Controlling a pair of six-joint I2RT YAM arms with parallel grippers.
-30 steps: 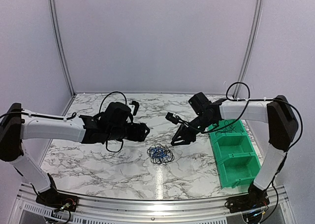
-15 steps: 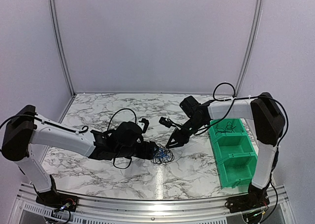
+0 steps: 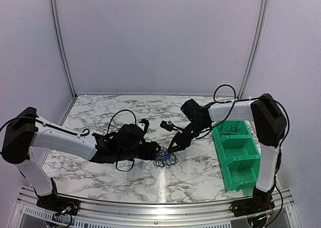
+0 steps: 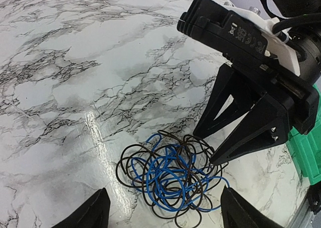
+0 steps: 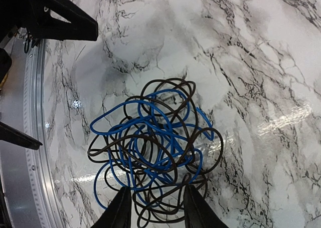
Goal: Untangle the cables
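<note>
The cables (image 3: 164,158) are a fist-sized tangle of thin blue and black wires lying on the marble table. My left gripper (image 3: 156,152) is low at the tangle's left side. It is open wide, with its fingertips either side of the tangle (image 4: 173,180) in the left wrist view. My right gripper (image 3: 172,148) is open at the tangle's far right edge. Its tips touch or nearly touch the outer loops, which also shows in the left wrist view (image 4: 204,149). In the right wrist view its fingers (image 5: 123,208) straddle the near loops of the tangle (image 5: 153,148). Neither gripper holds anything.
A green bin (image 3: 238,158) with three compartments stands at the right edge of the table; thin dark wires seem to lie in its far compartment (image 3: 231,130). A metal rail (image 3: 160,208) runs along the table's near edge. The two grippers are very close together.
My left gripper has moved right and down to the tangle. My right gripper has moved left and down to the tangle's far edge. The tangle has not moved.
</note>
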